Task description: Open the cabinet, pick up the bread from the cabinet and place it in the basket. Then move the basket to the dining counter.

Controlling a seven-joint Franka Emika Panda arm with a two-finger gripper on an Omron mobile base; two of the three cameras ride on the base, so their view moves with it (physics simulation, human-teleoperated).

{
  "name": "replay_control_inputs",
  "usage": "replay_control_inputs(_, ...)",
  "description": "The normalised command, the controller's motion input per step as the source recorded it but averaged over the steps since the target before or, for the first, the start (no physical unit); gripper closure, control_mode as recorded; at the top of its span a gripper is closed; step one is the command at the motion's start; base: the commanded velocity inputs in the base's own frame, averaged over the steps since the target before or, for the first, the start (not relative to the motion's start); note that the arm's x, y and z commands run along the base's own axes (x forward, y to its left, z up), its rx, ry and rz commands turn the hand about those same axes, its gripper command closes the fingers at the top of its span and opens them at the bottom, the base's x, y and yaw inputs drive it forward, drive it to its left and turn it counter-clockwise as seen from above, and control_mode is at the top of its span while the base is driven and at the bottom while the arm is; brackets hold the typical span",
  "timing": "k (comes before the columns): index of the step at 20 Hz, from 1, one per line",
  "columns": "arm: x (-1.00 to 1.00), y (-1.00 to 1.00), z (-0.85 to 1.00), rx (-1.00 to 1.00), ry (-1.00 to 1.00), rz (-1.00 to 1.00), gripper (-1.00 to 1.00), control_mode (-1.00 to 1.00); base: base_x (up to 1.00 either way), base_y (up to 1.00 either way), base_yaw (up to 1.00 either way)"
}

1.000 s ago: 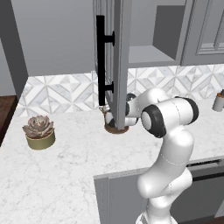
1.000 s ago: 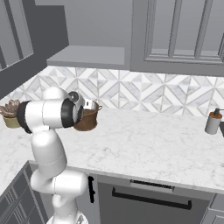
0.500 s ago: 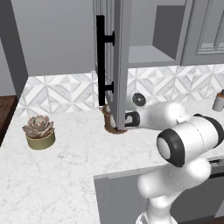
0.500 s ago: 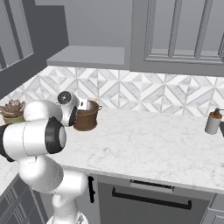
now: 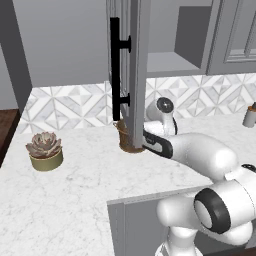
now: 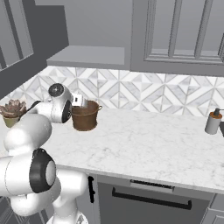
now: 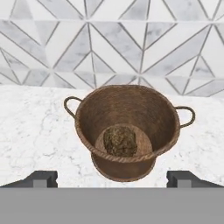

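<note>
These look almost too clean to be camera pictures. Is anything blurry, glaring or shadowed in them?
Hand view: everything is sharp, the basket has a shaded inside with the bread dim at its bottom, and there is no glare on the tiles. Left base view: flat even light, only a faint shadow by the succulent pot. Right base view: crisp, soft shading under the cabinet.

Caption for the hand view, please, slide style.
Open gripper faces the basket on the marble worktop, the bread lying inside it.

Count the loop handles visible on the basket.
2. In the hand view, one sits on the left side of the basket rim, the other on the right side. The bread lies inside.
</note>
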Motion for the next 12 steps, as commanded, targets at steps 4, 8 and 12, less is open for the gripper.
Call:
replay_control_inputs(4,-0.55,0.0,-0.14,-0.12,0.0,0.09,-1.0,-1.0,0.0,0.0,0.0)
replay_control_inputs(8,0.01,0.08,0.0,-0.06,0.11,0.09,-1.0,-1.0,0.0,0.0,0.0)
replay_control_inputs(12,0.08,0.05,0.0,-0.11,0.18,0.14,-1.0,-1.0,0.0,0.0,0.0)
